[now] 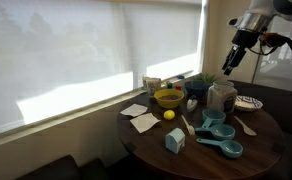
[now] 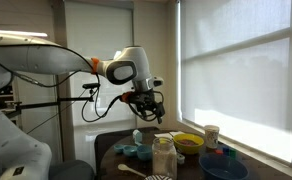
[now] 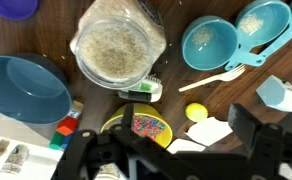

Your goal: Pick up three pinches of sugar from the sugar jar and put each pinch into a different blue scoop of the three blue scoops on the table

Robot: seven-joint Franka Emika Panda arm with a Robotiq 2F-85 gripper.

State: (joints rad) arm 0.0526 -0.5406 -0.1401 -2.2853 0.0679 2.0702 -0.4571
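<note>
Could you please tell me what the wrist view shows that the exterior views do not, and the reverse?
Only the wrist view looks straight down through the open mouth of the sugar jar, so the grainy top of the sugar is visible. Only the exterior views show the arm, the window blinds, and the gripper hanging high above the round table. All of them show the jar, the blue scoops and the pale-blue carton.
</note>
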